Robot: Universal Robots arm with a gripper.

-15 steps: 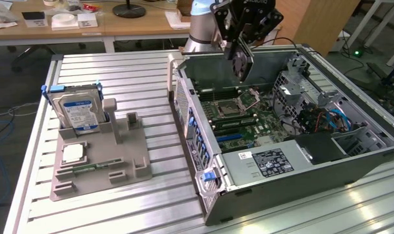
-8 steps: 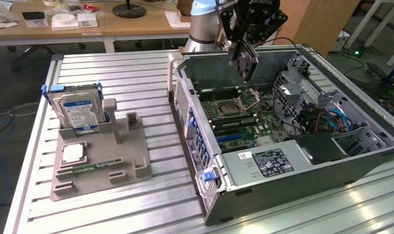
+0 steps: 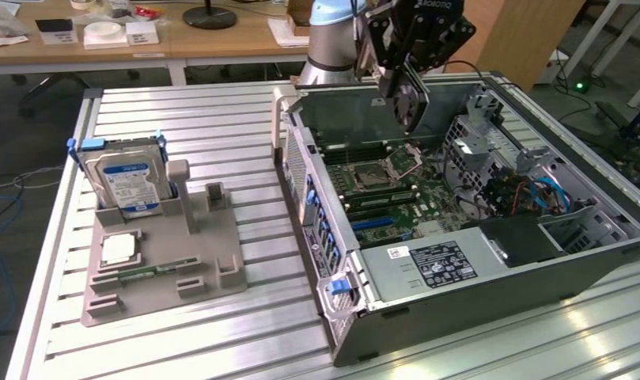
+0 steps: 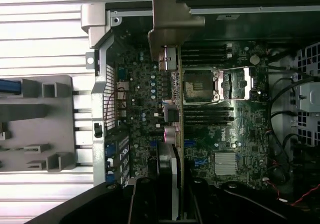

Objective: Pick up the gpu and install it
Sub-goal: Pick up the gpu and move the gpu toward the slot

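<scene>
The gripper point(image 3: 404, 73) is gripping the gpu point(image 3: 410, 107), hanging it edge-down over the motherboard point(image 3: 404, 202) inside the open case point(image 3: 298, 186). Cables point(image 3: 520, 194) are crowding the exterior view's right; a hard drive point(image 3: 130, 178) is standing outside in a holder point(image 3: 183, 265).

Case point(image 3: 457, 289) open on top, room over its board point(image 3: 399, 202) below the gpu point(image 3: 413, 99); cables point(image 3: 522, 194) and drive cage point(image 3: 470, 134) crowd one side

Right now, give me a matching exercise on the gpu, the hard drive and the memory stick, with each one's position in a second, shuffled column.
1. gpu
2. hard drive
3. memory stick

A. lying flat on the grey holder
B. held in the gripper over the open case
C. standing upright in the grey holder

Pairs: 1-B, 2-C, 3-A
</scene>
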